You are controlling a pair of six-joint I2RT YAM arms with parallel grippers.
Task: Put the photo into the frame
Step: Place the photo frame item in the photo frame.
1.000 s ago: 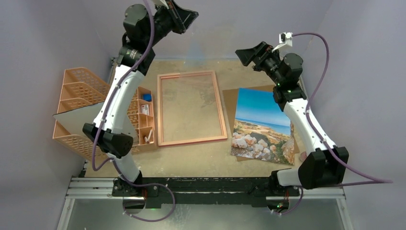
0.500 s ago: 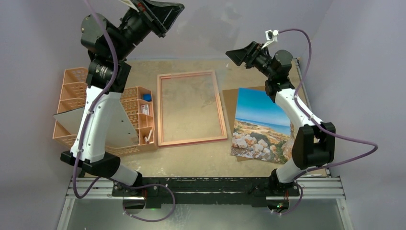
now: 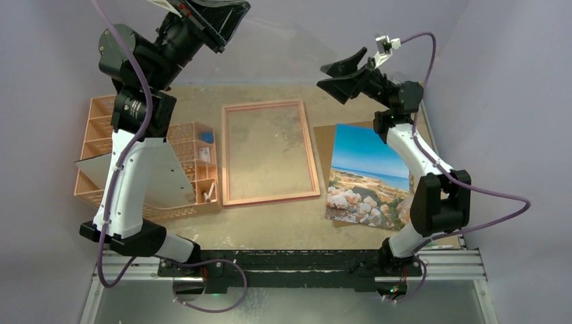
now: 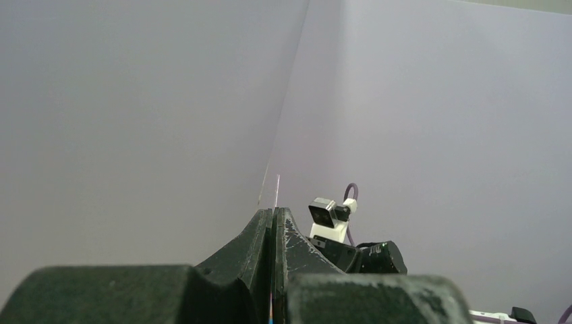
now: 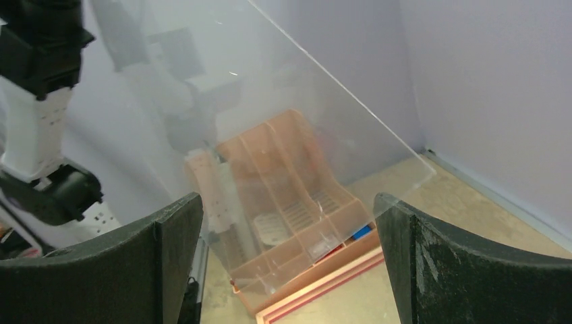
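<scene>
Clear pane (image 5: 283, 115) is pinched edge-on between the tightly closed fingers of the left gripper (image 4: 273, 214), that arm raised high above the far left of the table (image 3: 270, 229). Right gripper (image 3: 322, 75) gapes at full spread, holding nothing, its arm lifted and pointing toward the pane. Photo (image 3: 371, 172) lies picture-up on a brown board (image 3: 324, 145), just right of the flat frame (image 3: 268, 197).

Orange mesh organiser (image 3: 106, 113) and brown backing board (image 3: 323, 144) sit well apart on the table (image 3: 270, 229), a clear pane (image 5: 303, 135) aloft.
</scene>
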